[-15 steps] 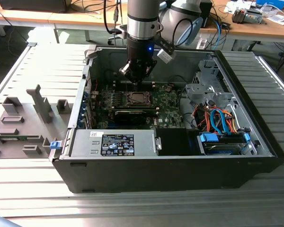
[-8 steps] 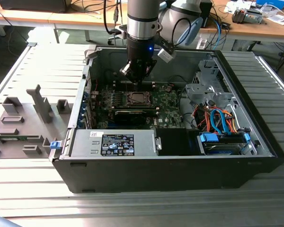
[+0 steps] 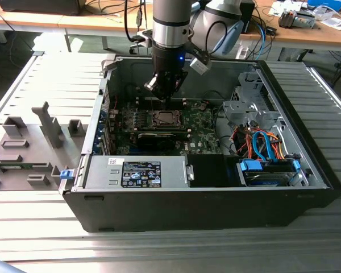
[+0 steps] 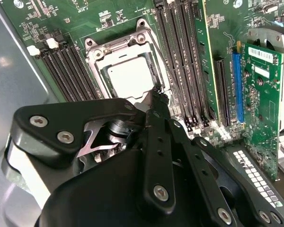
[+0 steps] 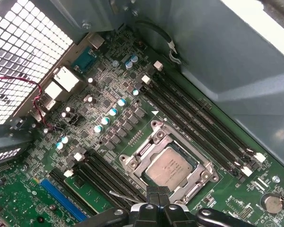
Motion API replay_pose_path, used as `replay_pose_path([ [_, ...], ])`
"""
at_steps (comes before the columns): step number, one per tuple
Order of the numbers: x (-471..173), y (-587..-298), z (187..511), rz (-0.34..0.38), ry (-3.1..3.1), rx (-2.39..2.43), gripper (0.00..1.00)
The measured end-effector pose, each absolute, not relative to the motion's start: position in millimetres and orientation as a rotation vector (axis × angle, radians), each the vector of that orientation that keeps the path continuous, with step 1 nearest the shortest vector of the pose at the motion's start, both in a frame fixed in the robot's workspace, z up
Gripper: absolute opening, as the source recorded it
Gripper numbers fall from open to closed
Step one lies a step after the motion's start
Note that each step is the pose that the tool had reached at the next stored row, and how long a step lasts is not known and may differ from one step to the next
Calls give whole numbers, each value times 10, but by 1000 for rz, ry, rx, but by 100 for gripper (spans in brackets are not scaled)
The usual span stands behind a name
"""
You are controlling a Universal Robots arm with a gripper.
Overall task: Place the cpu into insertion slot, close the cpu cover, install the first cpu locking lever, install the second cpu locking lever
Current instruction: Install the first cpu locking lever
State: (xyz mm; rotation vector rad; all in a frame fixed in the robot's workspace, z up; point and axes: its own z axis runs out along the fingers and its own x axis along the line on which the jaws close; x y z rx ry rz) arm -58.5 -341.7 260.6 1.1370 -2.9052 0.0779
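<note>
Here, the cpu (image 5: 169, 166), a dull silver square, lies flat in the insertion slot (image 5: 125, 163) on the green circuit board. The cpu cover (image 5: 154, 150) lies down around it as a thin metal frame. In the first wrist view the tool (image 5: 157, 190) sits just outside one edge of that frame, so the chip lies just ahead of its tip and apart from it. The tool's fingers are drawn together into one narrow point, with nothing visibly held between them. A thin wire lever (image 5: 124, 195) lies just beside the tip, and its length seems to run along the slot's edge, next to the dark memory slots (image 5: 104, 177). In the exterior view the arm (image 3: 170, 23) reaches straight down into the open computer case (image 3: 187, 199), directly above the slot. The case rests on a ribbed metal table (image 3: 45, 239).
</note>
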Motion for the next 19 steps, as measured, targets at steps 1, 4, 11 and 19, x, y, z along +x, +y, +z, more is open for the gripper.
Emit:
replay_pose_path([
  [1,-585,-3417,2606,78,-2904,1142,11],
  [4,-585,-3417,2606,77,-2895,1165,11],
  [11,-585,-3417,2606,73,-2878,1212,11],
  [19,-585,-3417,2607,69,-2850,1284,11],
])
